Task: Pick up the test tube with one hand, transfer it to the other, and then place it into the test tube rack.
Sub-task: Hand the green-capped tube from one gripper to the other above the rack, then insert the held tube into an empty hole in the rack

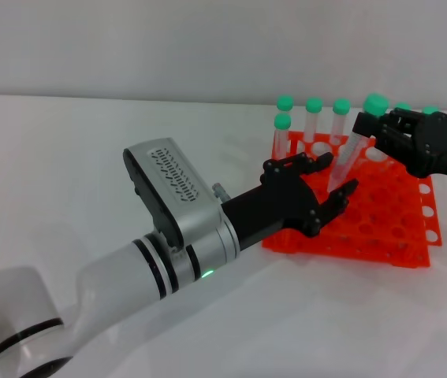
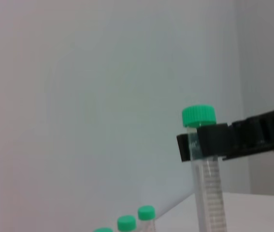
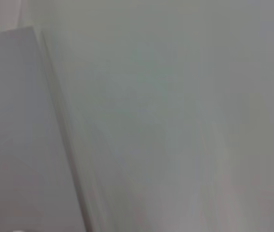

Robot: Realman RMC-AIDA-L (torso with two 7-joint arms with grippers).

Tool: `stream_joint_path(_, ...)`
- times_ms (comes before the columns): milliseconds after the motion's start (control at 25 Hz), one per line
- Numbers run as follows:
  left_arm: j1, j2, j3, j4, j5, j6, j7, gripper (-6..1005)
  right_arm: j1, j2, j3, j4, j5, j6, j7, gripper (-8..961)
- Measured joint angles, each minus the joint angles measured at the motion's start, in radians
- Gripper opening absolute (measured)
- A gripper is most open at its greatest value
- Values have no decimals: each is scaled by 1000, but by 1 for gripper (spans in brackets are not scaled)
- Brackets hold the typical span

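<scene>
Tube [image 1: 348,160] transfer, as you see it from the head view: your right gripper [image 1: 374,128] is clamped just under the test tube's green cap, holding it tilted above the orange-red test tube rack [image 1: 381,228]. Your left gripper [image 1: 323,189] sits over the rack's near-left part, fingers slightly open around the tube's lower end, gripping nothing. Other green-capped tubes [image 1: 313,118] stand upright in the rack's far rows.

Seven green-capped tubes [image 1: 313,120], one rack [image 1: 389,228]
</scene>
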Motion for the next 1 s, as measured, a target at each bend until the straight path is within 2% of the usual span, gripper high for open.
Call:
stream_joint_path(160, 28, -2, -24, 11, -18, -5, 69, 364, -3, 2, 19, 0, 1, -3, -3, 199)
stream_joint_path(240, 65, -3, -61, 23, -31, -5, 127, 428, -7, 7, 39, 0, 1, -6, -15, 200)
stream_joint_path(480, 203, 2, -180, 46, -39, 55, 199, 699, -14, 34, 105, 4, 7, -60, -69, 201)
stream_joint_path(680, 335, 3, -313, 46, -39, 153, 197, 884, 8, 46, 99, 30, 48, -120, -129, 201)
stream_joint_path(840, 429, 6, -413, 35, -39, 222, 191, 884, 70, 49, 96, 98, 61, -152, -245, 202)
stream_joint_path(880, 429, 6, -413, 35, -39, 222, 191, 884, 87, 49, 95, 113, 61, -165, -264, 202)
stream_joint_path(920, 469, 7, -466, 25, -39, 243, 191, 884, 99, 49, 94, 124, 61, -177, -278, 202)
stream_joint_path(1000, 485, 7, -492, 16, -44, 254, 190, 884, 116, 50, 87, 137, 61, -211, -299, 202)
